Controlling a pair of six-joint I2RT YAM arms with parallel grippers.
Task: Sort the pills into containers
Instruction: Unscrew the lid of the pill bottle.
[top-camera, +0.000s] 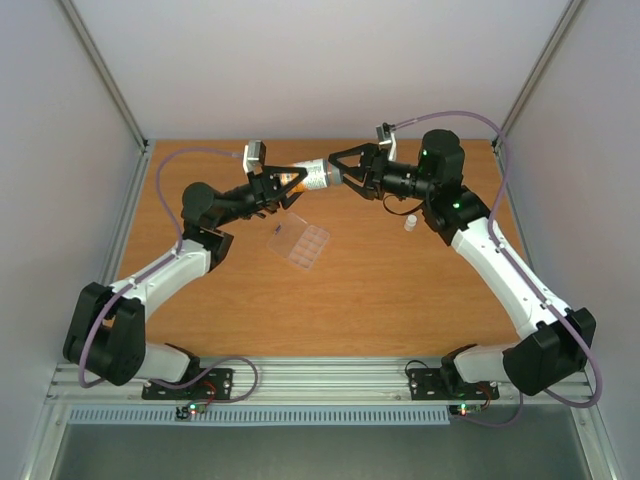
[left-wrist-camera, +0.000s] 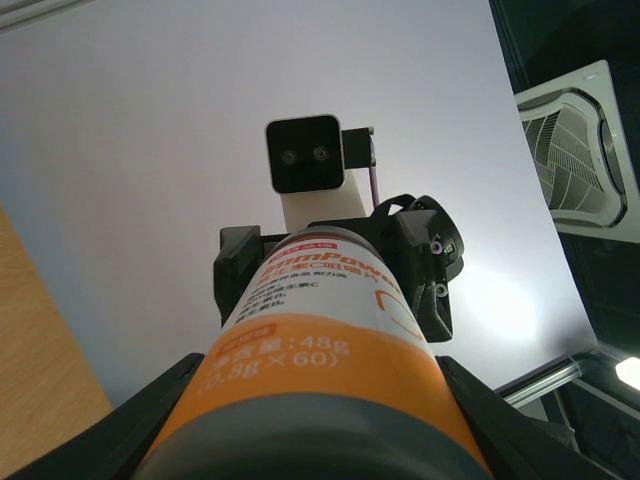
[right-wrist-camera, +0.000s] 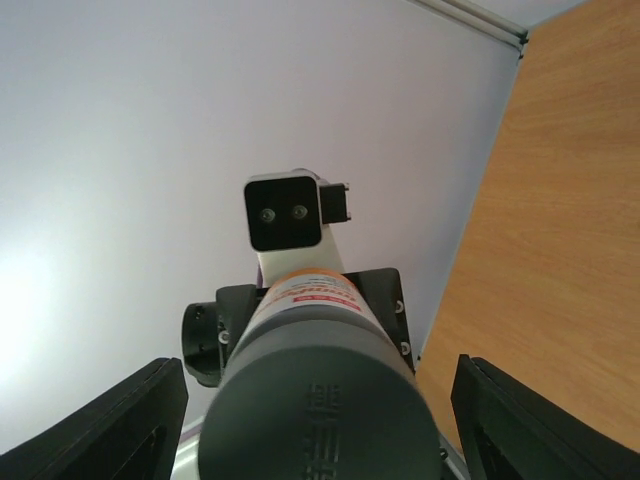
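My left gripper (top-camera: 285, 185) is shut on an orange and white pill bottle (top-camera: 315, 178) and holds it level above the table, its grey cap (right-wrist-camera: 320, 400) towards the right arm. In the left wrist view the bottle (left-wrist-camera: 320, 340) fills the space between my fingers (left-wrist-camera: 130, 425). My right gripper (top-camera: 345, 167) is open, its jaws wide apart on either side of the cap, with the fingers (right-wrist-camera: 135, 425) not touching it. The clear pill box (top-camera: 298, 243) lies flat on the table below the bottle. No pills show.
A small white cylinder (top-camera: 410, 224) stands on the wooden table (top-camera: 400, 290) near the right arm. Grey walls close the table at the left, back and right. The arm bases sit on the metal rail (top-camera: 320, 380) at the near edge.
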